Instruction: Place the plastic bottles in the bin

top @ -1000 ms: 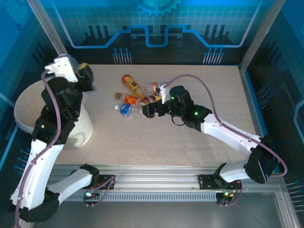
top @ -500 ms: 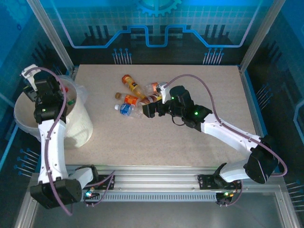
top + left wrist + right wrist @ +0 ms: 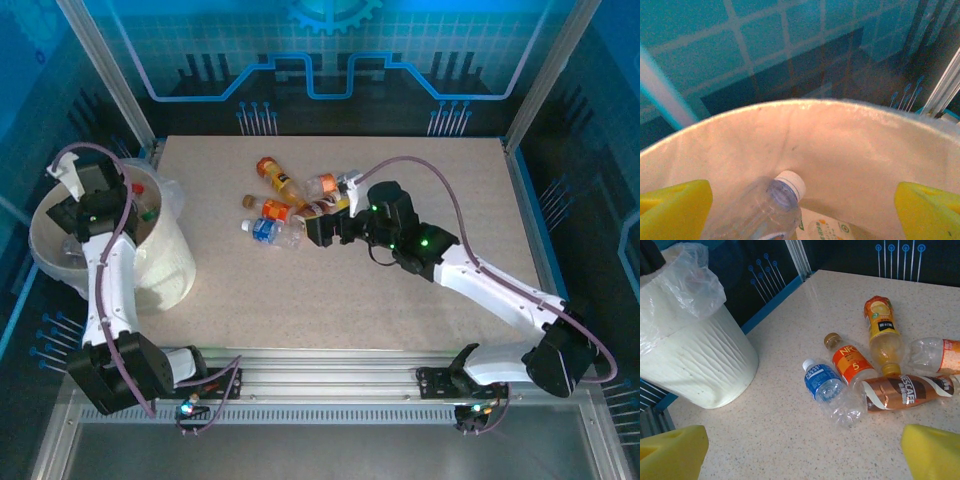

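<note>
Left pincer [image 3: 800, 207] hangs inside the mouth of the bin [image 3: 170, 265], which stands at the left edge of the desk [image 3: 790, 340]. It is released, its yellow fingers at the two sides of the left wrist view with nothing between them. Directly beneath it a clear bottle with a white cap [image 3: 760, 212] lies inside the bin against the wall, on top of another labelled item. Judgement: this bottle's deposit is complete. Right pincer [image 3: 805, 452] is likewise released, fingers wide, hovering high over the middle of the desk and facing the bottles left there. Five lie in a close cluster between the middle and the far edge: a blue-labelled bottle [image 3: 822, 385] at the left, an orange-labelled bottle [image 3: 850, 362] just beside it, a brown-labelled bottle [image 3: 905, 392] lying crosswise and touching the clear end of the blue one, a yellow bottle [image 3: 882, 327] behind, and a clear bottle [image 3: 935, 352] at the right. Judgement: the step in hand is the next pickup, and most of the visible work remains. The move calls for bringing the left pincer back to a bottle in the cluster without disturbing its neighbours, and for lifting the left arm clear of the rim and its loose liner.
</note>
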### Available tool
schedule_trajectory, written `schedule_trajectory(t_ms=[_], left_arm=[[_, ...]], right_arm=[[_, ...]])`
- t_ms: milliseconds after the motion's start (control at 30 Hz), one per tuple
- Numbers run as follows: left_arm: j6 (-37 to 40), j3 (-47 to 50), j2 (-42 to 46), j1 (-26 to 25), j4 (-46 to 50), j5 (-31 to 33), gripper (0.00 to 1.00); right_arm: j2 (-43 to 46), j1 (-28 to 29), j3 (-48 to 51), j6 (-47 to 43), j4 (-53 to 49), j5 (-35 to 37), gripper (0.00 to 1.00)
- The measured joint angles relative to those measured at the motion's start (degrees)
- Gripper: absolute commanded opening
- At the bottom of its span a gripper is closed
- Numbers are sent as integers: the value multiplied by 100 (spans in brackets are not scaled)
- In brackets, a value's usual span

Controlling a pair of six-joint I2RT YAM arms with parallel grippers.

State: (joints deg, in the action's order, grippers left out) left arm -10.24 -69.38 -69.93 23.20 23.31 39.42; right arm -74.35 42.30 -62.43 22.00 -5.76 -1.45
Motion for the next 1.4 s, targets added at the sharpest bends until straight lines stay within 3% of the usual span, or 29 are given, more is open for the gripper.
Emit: schedule_trajectory(t_ms=[300,433,533,700,867,1033,1167,1400], left_arm=[[-529,-640,649,-24,577,-798,99],[-789,-828,907,-269,728,-1307,99],[-957,-892,1023,-769,787,-1674,99],[-1154,-892,1027,-2031,817,-2079,99],[-1316,-890,741,-3346,793,-2138,99],[-1556,-837,162,-4288,723,-2129,99],[-1864,-636,-378,-4614,592,-2138,99],[-2321,-599,-1650,-4614,584,-2149,99]], right_arm=[[83,-2,162,68,-20,282,100],[184,-7,273,146,26,461,100],[297,-24,407,258,114,662,100],[494,-125,758,529,295,1003,100],[732,-240,1126,778,363,1329,100],[1016,-326,1384,894,293,1517,100],[1126,-413,1484,984,192,1648,100],[1193,-501,1493,1108,149,1757,100]])
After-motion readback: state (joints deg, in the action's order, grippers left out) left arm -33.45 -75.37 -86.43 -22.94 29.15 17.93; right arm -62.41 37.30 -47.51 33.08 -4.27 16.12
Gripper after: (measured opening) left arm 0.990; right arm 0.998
